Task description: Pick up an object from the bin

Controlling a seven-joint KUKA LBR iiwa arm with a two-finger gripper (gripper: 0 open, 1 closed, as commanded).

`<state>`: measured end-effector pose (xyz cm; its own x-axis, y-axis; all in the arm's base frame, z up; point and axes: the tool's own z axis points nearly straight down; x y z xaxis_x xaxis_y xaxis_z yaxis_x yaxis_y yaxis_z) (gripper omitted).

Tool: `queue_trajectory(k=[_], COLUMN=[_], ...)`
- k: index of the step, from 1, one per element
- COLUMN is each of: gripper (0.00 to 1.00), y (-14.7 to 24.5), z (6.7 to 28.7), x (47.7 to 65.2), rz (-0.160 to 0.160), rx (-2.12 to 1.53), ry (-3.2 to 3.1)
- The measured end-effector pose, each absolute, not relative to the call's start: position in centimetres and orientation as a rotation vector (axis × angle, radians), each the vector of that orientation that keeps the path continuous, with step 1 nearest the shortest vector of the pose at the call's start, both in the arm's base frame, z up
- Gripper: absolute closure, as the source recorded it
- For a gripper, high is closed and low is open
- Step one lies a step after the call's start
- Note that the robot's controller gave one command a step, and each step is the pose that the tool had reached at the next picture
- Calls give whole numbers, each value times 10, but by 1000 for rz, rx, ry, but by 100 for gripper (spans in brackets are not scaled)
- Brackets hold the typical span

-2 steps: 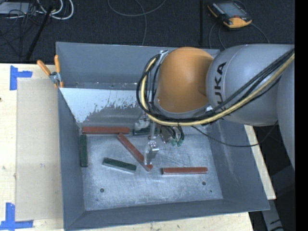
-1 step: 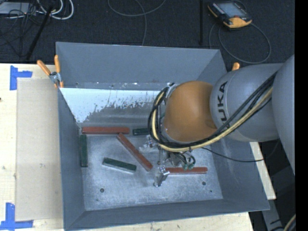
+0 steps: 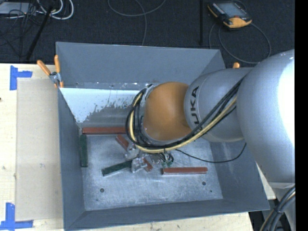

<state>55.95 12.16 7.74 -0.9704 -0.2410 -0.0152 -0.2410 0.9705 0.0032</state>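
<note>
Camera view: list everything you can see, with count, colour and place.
bin: one, grey, centre.
back stick: one, red-brown, along floor's back edge.
short stick: one, red-brown, near floor's middle.
right stick: one, red-brown, floor's front right.
left stick: one, dark green, along left wall.
slanted stick: one, dark green, mid-floor.
handheld device: one, orange and grey, floor beyond bin, top right.
cables: several, white and dark, same floor.
arm: one, silver, orange-brown wrist cover, from right.
gripper: one, metal, low over slanted stick's right end.
</note>
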Motion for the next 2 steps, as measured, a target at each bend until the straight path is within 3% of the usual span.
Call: queue_trajectory(k=[1, 2], gripper=[100, 100], y=[121, 139], z=[77, 278], x=[560, 561], rz=[9, 0], rx=[-378, -405], ry=[3104, 3116])
